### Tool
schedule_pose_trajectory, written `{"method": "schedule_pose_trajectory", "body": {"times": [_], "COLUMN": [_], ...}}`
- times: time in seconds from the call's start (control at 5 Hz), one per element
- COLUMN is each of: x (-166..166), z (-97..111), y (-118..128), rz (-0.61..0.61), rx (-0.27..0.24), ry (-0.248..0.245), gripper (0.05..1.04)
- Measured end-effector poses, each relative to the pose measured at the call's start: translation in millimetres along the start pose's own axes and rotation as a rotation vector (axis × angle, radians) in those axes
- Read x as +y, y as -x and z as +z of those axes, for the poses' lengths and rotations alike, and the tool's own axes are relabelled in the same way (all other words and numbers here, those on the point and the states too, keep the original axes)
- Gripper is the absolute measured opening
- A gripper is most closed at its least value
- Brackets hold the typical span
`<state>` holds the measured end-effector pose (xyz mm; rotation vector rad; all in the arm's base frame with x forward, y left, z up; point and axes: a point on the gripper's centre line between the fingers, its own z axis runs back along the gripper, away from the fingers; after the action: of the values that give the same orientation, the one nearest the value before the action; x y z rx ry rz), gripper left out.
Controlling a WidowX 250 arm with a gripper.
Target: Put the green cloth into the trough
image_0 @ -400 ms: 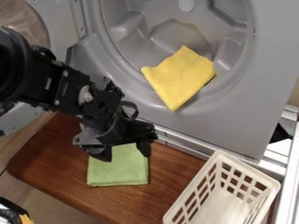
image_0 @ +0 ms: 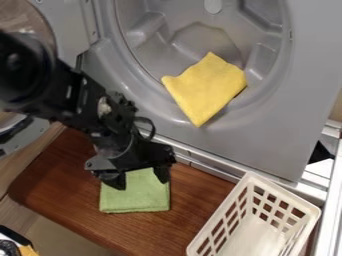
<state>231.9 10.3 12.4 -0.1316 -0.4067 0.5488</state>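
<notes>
Compared with the earlier frame, the gripper (image_0: 139, 181) has moved a little lower in the view and slightly to the left, and the black arm (image_0: 70, 102) behind it has shifted as well. The green cloth (image_0: 135, 199), the yellow cloth (image_0: 206, 87) and the white plastic basket (image_0: 284, 193) remain in their earlier positions. The gripper's two fingers stand apart, with part of the green cloth visible between them; whether either fingertip touches the fabric cannot be determined. Of the containers, the grey moulded drum (image_0: 200, 40) opens above the gripper and to its right in the view. The yellow cloth lies in the lower part of that opening, across its curved lip, with one corner pointing down. The basket, oblong and with rows of slots through its walls, stands below the gripper and to its right, well apart from it; its pale, smooth floor can be seen. The green cloth lies on the reddish-brown wooden board (image_0: 73, 200), directly below the gripper in the view, its upper part partly hidden by the fingers. It is light green, evenly coloured, and appears folded into a roughly square, flat pad with soft edges and rounded lower corners.
</notes>
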Motion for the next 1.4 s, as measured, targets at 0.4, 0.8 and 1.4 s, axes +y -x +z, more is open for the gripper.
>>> {"method": "schedule_pose_trajectory", "body": {"times": [0.4, 0.8, 1.4], "x": [10, 18, 14], "z": [-50, -95, -95], "y": [-10, -10, 3], "rz": [0.032, 0.017, -0.011], "rx": [0.091, 0.136, 0.123], "ry": [-0.059, -0.169, -0.201], "gripper": [1.001, 0.991, 0.437]}}
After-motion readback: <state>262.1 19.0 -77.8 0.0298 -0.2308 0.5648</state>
